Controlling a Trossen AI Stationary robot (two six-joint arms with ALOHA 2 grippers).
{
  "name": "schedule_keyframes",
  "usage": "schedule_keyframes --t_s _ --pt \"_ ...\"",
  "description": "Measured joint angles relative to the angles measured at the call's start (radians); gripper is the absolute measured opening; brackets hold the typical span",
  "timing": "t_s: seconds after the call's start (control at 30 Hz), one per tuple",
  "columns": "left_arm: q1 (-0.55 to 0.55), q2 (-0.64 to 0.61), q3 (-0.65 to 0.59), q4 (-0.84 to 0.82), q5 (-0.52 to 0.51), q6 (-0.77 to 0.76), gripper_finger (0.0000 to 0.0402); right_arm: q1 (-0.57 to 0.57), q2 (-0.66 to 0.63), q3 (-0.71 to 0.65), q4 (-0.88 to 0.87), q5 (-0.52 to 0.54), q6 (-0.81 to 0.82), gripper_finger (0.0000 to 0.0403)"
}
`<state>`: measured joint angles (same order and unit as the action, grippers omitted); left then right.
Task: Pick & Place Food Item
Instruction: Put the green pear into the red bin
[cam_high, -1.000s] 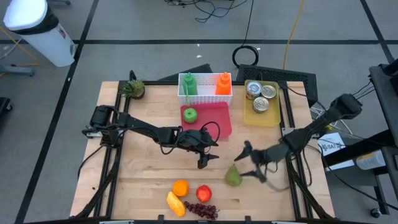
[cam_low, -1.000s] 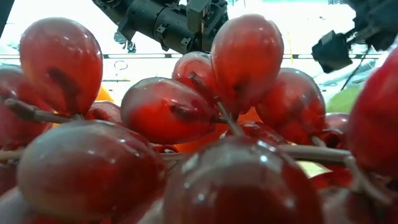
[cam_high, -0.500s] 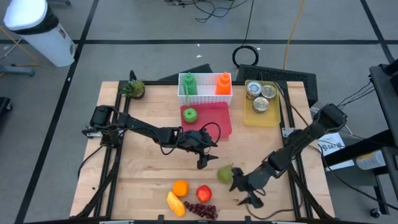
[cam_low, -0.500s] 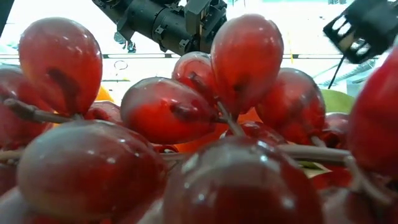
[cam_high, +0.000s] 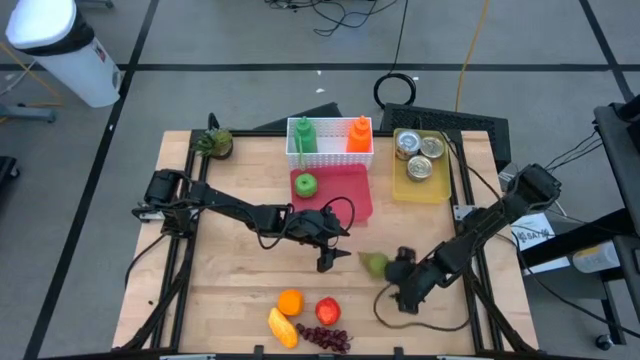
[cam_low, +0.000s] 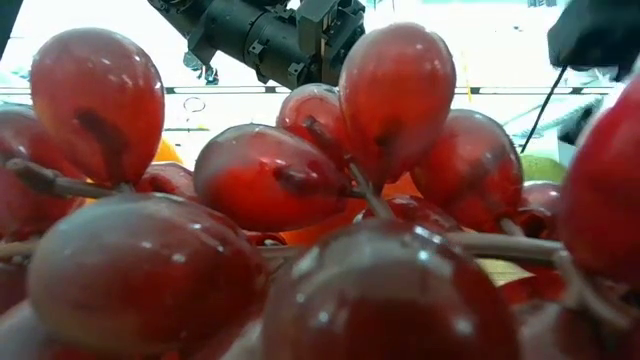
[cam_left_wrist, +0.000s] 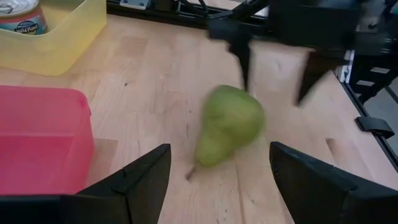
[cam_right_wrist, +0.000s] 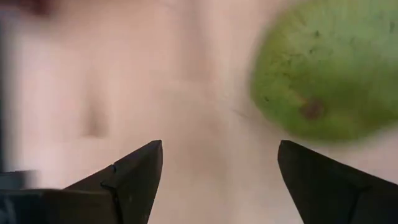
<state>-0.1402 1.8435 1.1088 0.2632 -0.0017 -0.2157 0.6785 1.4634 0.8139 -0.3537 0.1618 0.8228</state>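
Wooden table carries everything; both dark arms reach in over it. Right arm comes in from the table's right edge, w/ right gripper low over the wood towards the front, fingers spread wide, nothing between them. Green pear lies on the table just beside the right gripper, on its inner side towards table centre, not held; in the right wrist view the pear sits ahead of the fingertips and off to one side, clear of both. Left arm stretches across mid-table, left gripper hovering near the pear on its other side, so the pear lies between the 2 grippers. Left gripper partly open, holding nothing; in its wrist view the pear lies ahead between its fingers, stem end towards the camera, w/ the right gripper just behind it. Beyond the left gripper: pink tray w/ a green apple, a white basket w/ green and orange bottles, and a yellow bin of cans. Nearer the front edge from the left gripper: orange, red apple, yellow-orange piece, red grapes. Low view almost filled by the grapes.
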Motion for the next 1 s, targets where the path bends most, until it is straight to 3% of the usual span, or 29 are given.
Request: schedule_keyframes --t_s 0.2,0.33,0.5,0.73,1.0 --pt "0.0 0.0 0.0 0.001 0.0 0.003 0.0285 0.0 -0.071 0.0 -0.226 0.179 0.139 0.0299" --pt "0.0 0.0 0.0 0.002 0.0 0.003 0.0285 0.0 -0.107 0.0 -0.197 0.299 0.043 0.0299" --pt "0.0 0.0 0.0 0.001 0.0 0.003 0.0285 -0.025 -0.111 -0.003 -0.171 0.366 -0.122 0.0299" --pt "0.0 0.0 0.0 0.0 0.0 0.003 0.0285 -0.148 -0.102 -0.123 0.153 0.354 -0.222 0.0299" --pt "0.0 0.0 0.0 -0.003 0.0 0.003 0.0285 -0.221 -0.062 -0.285 0.646 0.173 -0.251 0.0299"
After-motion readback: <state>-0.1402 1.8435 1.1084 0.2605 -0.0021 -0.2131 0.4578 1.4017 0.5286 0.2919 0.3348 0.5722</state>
